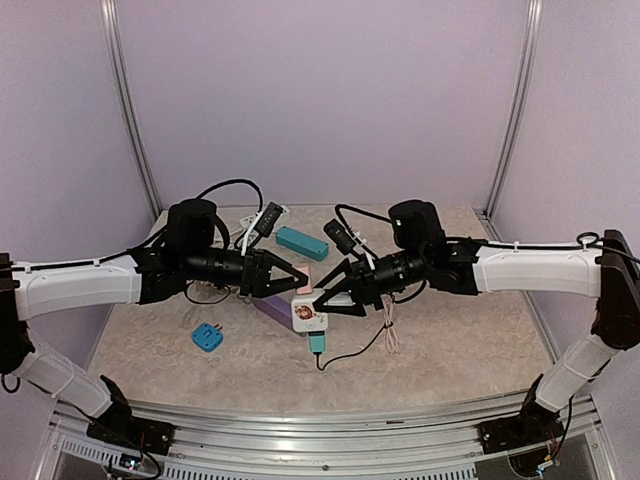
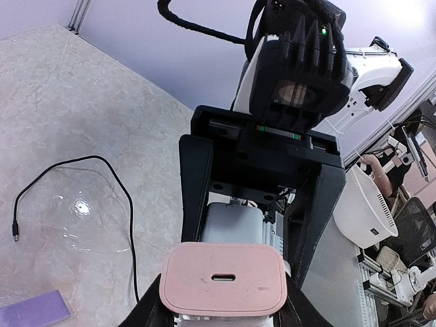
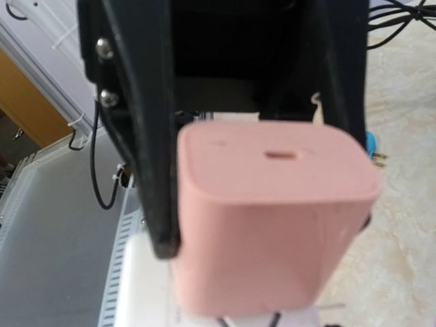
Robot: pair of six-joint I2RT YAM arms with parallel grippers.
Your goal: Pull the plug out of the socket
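The pink plug point(image 2: 223, 278) point(image 3: 272, 204) point(image 1: 303, 291) has a slot port in its upward face and sits flush on the white socket cube point(image 1: 308, 318) point(image 2: 231, 228) point(image 3: 146, 286), with no gap showing. My left gripper point(image 1: 297, 280) point(image 2: 223, 306) is shut on the plug, one black finger on each side. From the opposite side, my right gripper point(image 1: 320, 303) point(image 2: 255, 218) is shut on the socket. In the right wrist view its own fingers are hidden behind the plug and socket. A teal connector point(image 1: 316, 343) with a black cable hangs from the socket's near side.
A blue adapter point(image 1: 208, 337) lies front left. A teal box point(image 1: 301, 242) and a black-and-white device point(image 1: 262, 220) lie at the back. A purple block point(image 1: 272, 305) point(image 2: 34, 310) lies under the grippers. A black cable point(image 1: 352, 352) point(image 2: 102, 167) and a white cord point(image 1: 390, 335) trail on the table.
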